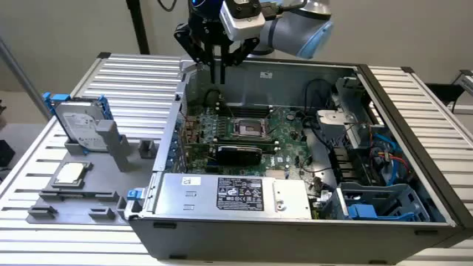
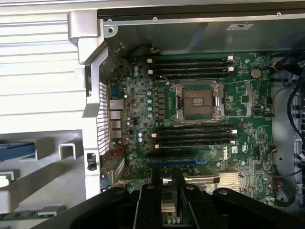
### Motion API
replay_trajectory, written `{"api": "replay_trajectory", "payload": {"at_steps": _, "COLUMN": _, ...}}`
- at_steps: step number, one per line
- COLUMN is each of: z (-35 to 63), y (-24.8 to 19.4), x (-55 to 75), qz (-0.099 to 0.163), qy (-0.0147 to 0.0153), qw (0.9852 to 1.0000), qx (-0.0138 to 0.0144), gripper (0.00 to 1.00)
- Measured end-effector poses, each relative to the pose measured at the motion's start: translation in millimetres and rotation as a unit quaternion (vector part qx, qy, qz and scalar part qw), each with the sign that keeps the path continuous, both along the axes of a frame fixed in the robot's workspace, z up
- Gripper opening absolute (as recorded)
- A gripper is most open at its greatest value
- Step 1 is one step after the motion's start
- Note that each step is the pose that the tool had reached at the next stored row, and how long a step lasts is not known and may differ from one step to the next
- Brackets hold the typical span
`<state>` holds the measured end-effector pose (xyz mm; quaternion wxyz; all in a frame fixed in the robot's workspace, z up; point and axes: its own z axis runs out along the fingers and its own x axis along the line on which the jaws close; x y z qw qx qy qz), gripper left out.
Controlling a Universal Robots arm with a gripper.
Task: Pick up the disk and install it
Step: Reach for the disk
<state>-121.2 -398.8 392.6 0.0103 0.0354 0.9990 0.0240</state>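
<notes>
Silver-grey and flat, the rectangular metal hard disk (image 1: 80, 124) with its white label and bright blue plastic bracket stands on edge in a grey plastic holder (image 1: 111, 145), well apart from the fingers and off to the exterior view's left of them. The arm's black gripper (image 1: 219, 78) (image 2: 167, 176) hangs above the open grey metal computer case (image 1: 296, 230), near its back wall. Its two slim fingers (image 1: 214, 69) are drawn almost together with a narrow gap between them, and they grasp nothing. Below the fingers lies the green motherboard (image 1: 288, 130) (image 2: 138, 109), with its square metal processor socket (image 2: 198, 102) between rows of black memory slots. A small square silver processor chip (image 1: 70, 173) rests on the grey tray just in front of the disk, also far from the fingers. The large silver box with a black label (image 1: 229, 194) sits along the case's front wall, on the far side of the motherboard from the fingers.
</notes>
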Motion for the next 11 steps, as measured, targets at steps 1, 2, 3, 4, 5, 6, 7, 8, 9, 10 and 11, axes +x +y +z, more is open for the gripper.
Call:
{"api": "replay_trajectory", "payload": {"at_steps": 1, "z": 0.0, "y": 0.0, "x": 0.0, "qz": 0.000, "qy": 0.0000, "qw": 1.0000, "qx": 0.0000, "gripper": 0.24}}
{"api": "replay_trajectory", "payload": {"at_steps": 2, "z": 0.0, "y": 0.0, "x": 0.0, "qz": 0.000, "qy": 0.0000, "qw": 1.0000, "qx": 0.0000, "gripper": 0.24}}
{"api": "replay_trajectory", "payload": {"at_steps": 3, "z": 0.0, "y": 0.0, "x": 0.0, "qz": 0.000, "qy": 0.0000, "qw": 1.0000, "qx": 0.0000, "gripper": 0.24}}
{"api": "replay_trajectory", "payload": {"at_steps": 4, "z": 0.0, "y": 0.0, "x": 0.0, "qz": 0.000, "qy": 0.0000, "qw": 1.0000, "qx": 0.0000, "gripper": 0.24}}
{"api": "replay_trajectory", "payload": {"at_steps": 5, "z": 0.0, "y": 0.0, "x": 0.0, "qz": 0.000, "qy": 0.0000, "qw": 1.0000, "qx": 0.0000, "gripper": 0.24}}
{"api": "replay_trajectory", "payload": {"at_steps": 6, "z": 0.0, "y": 0.0, "x": 0.0, "qz": 0.000, "qy": 0.0000, "qw": 1.0000, "qx": 0.0000, "gripper": 0.24}}
{"api": "replay_trajectory", "payload": {"at_steps": 7, "z": 0.0, "y": 0.0, "x": 0.0, "qz": 0.000, "qy": 0.0000, "qw": 1.0000, "qx": 0.0000, "gripper": 0.24}}
{"api": "replay_trajectory", "payload": {"at_steps": 8, "z": 0.0, "y": 0.0, "x": 0.0, "qz": 0.000, "qy": 0.0000, "qw": 1.0000, "qx": 0.0000, "gripper": 0.24}}
{"api": "replay_trajectory", "payload": {"at_steps": 9, "z": 0.0, "y": 0.0, "x": 0.0, "qz": 0.000, "qy": 0.0000, "qw": 1.0000, "qx": 0.0000, "gripper": 0.24}}
{"api": "replay_trajectory", "payload": {"at_steps": 10, "z": 0.0, "y": 0.0, "x": 0.0, "qz": 0.000, "qy": 0.0000, "qw": 1.0000, "qx": 0.0000, "gripper": 0.24}}
{"api": "replay_trajectory", "payload": {"at_steps": 11, "z": 0.0, "y": 0.0, "x": 0.0, "qz": 0.000, "qy": 0.0000, "qw": 1.0000, "qx": 0.0000, "gripper": 0.24}}
